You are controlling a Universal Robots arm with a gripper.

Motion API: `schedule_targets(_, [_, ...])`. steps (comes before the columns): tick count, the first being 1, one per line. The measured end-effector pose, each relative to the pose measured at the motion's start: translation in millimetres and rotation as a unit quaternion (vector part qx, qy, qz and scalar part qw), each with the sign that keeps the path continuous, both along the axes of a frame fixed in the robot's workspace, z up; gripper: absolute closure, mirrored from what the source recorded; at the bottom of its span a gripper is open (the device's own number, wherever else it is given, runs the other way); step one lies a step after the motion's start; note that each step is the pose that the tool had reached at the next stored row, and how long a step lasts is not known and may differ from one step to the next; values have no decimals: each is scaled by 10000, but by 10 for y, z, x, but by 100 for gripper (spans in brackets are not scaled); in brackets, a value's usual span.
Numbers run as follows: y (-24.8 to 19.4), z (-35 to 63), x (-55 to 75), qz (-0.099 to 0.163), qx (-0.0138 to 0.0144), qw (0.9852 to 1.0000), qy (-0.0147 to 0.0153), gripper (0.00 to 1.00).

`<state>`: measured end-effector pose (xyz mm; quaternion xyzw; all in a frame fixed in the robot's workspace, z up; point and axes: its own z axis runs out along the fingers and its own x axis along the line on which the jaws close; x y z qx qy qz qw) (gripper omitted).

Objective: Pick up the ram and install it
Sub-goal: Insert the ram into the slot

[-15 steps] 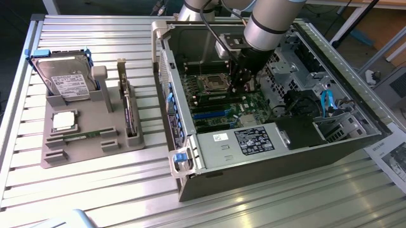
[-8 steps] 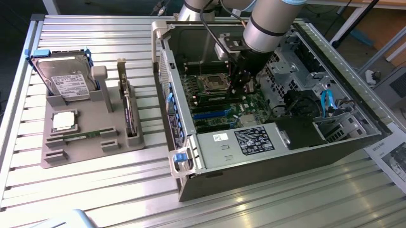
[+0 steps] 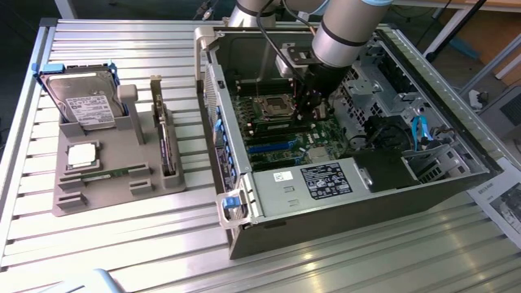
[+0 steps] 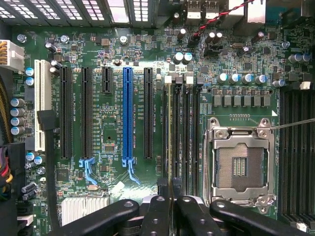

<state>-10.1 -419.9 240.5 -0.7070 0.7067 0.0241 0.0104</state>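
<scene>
My gripper [image 3: 313,115] reaches down into the open computer case [image 3: 456,183], just above the motherboard [image 3: 281,137]. In the wrist view its two dark fingers [image 4: 157,209] are shut on the ram [image 4: 169,142]. I see the ram edge-on as a thin line running away from the gripper [image 4: 170,191]. It stands upright along the first of the black memory slots [image 4: 184,132], beside the empty silver processor socket [image 4: 241,164]. Whether it is seated in the slot I cannot tell. A second, similar green stick [image 3: 106,174] stands on edge in the grey fixture tray [image 3: 73,201].
The tray at the exterior view's left also holds a hard drive [image 3: 85,104], a square silver processor chip [image 3: 82,155] and an upright dark expansion card [image 3: 163,146]. Inside the case are a blue slot [image 4: 127,113], black slots, capacitors, a power supply [image 3: 326,180] and blue cables [image 3: 419,131].
</scene>
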Motion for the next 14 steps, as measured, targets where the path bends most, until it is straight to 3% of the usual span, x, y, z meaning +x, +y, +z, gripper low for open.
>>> schedule_targets(14, [2, -15, -1, -28, 0, 10000, -1, 88])
